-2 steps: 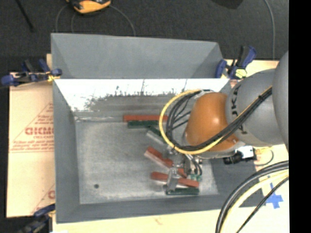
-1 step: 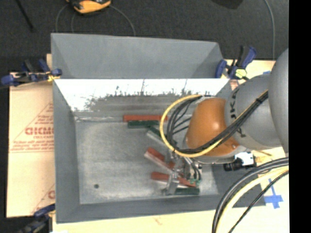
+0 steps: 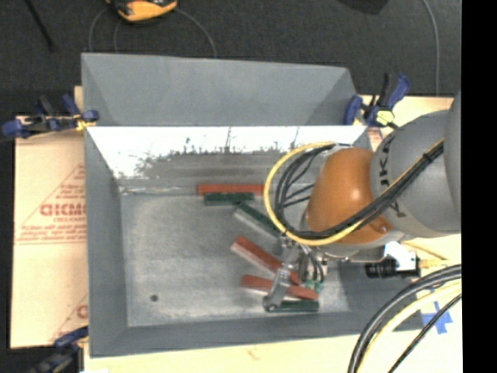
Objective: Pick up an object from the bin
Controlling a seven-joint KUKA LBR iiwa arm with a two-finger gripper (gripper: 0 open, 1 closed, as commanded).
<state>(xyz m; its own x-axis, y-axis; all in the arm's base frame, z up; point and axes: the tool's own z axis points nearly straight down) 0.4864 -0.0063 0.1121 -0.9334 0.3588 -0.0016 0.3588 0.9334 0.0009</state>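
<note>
My pincer (image 3: 281, 287) sits low among flat red and green strips (image 3: 252, 249) at the grey metal bin's (image 3: 167, 255) right; I cannot tell its opening.

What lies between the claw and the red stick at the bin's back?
In the camera view: a green stick, then a slanted red stick nearer the gripper.

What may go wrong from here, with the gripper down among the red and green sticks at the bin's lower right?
1. The gripper is low in a heap of crossed red and green sticks; it may catch two together, or one near its end, which could tilt and slip out.
2. The green stick beside it lies close to the bin's near wall; pushed there, it might jam.
</note>
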